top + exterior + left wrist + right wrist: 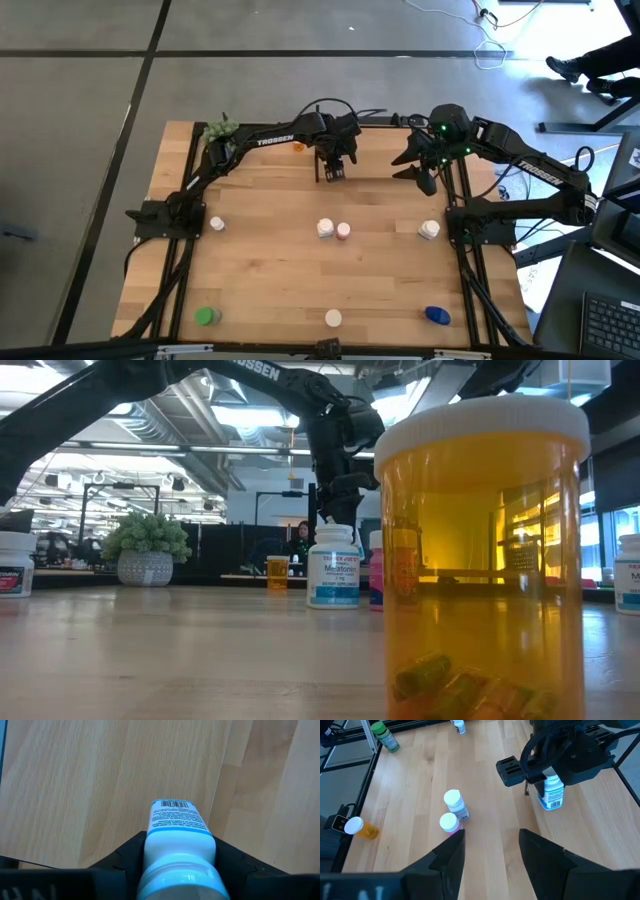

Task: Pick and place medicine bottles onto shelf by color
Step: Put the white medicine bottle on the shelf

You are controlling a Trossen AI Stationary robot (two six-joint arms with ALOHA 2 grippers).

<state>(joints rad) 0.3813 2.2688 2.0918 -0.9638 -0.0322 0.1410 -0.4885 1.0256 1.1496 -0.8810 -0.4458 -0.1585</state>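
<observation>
Left tool point(333, 168) is partly open around a white bottle with a blue label point(551, 792), fingers point(125, 857) to both its sides, the bottle upright toward the far edge from the middle white bottle point(325, 229). I cannot tell whether its base touches the wood. Right tool point(420, 172) hangs released and empty, fingers point(450, 855) spread, to the far right of the middle white bottle.

Grey floor point(80, 80) with dark seams surrounds the rig, with loose cables point(490, 40) and a person's legs and shoes point(590, 65) well beyond the far right corner. The low view shows an open office with ceiling lights and a person point(302, 535) seated far behind the middle white bottle.

A pale wooden tabletop point(270, 270), laid in planks and edged by a black frame point(183, 280), carries everything. A laptop point(610, 320) sits off its right side. A bushy green plant point(147, 540) in a grey pot stands far left of the middle white bottle, at the far corner.

A pink bottle point(343, 231) stands just beside the middle white bottle, on its right. Another white bottle point(217, 224) stands well to its left and one more point(429, 230) well to its right, all in one row. Nearer the front edge are a green bottle point(206, 317) to the left, a blue bottle point(436, 316) to the right, and a white-capped orange bottle point(480, 560) straight in front, with capsules in its bottom. A small orange bottle point(298, 146) stands toward the far edge, slightly left.
</observation>
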